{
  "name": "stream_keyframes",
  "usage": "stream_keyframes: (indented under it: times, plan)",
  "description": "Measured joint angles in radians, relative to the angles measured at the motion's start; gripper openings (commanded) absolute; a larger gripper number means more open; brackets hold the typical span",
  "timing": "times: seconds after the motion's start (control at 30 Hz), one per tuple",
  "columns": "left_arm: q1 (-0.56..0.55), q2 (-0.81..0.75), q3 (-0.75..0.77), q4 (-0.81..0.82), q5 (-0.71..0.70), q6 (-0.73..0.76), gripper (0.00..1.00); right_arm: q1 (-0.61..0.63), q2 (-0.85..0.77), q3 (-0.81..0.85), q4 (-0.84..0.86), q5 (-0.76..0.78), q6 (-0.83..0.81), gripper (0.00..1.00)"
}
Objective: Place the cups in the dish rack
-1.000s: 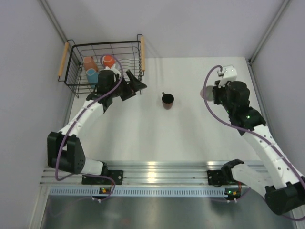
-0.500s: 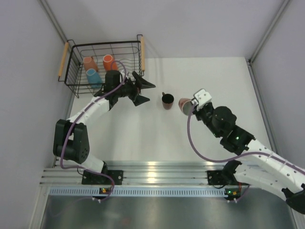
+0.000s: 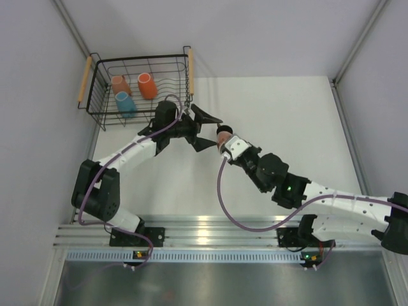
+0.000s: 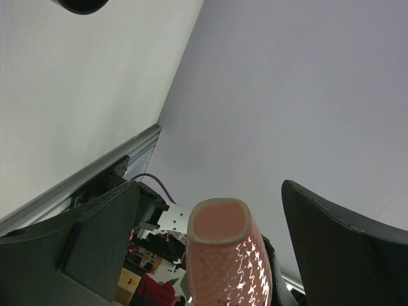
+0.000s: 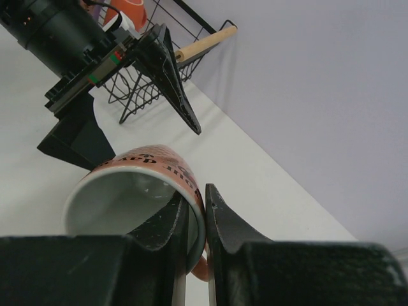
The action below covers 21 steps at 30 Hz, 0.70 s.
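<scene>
Swung over from 3 o'clock to mid-table within the last second: salmon-pink patterned ceramic mug [image 3: 223, 135], pinched by the rim wall in the right gripper [image 5: 196, 194]. Now poked base-first between the wide-open jaws of the left gripper [image 3: 215, 132], freshly backed out of the black wire dish rack [image 3: 102, 64] at 10 o'clock. Not touching those jaws yet. Looks like a handover toward the rack; three other cups [image 3: 125, 102] already inside
</scene>
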State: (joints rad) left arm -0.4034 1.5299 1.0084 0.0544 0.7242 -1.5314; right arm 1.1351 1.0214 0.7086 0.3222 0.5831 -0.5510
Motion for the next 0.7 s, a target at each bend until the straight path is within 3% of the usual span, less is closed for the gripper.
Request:
stream_keyframes:
  times: [0.7]
  plan:
    - [-0.151,0.0,-0.029,0.132,-0.01,-0.213,0.96,0.008,-0.002,-0.024,0.068,-0.001,0.003,0.0]
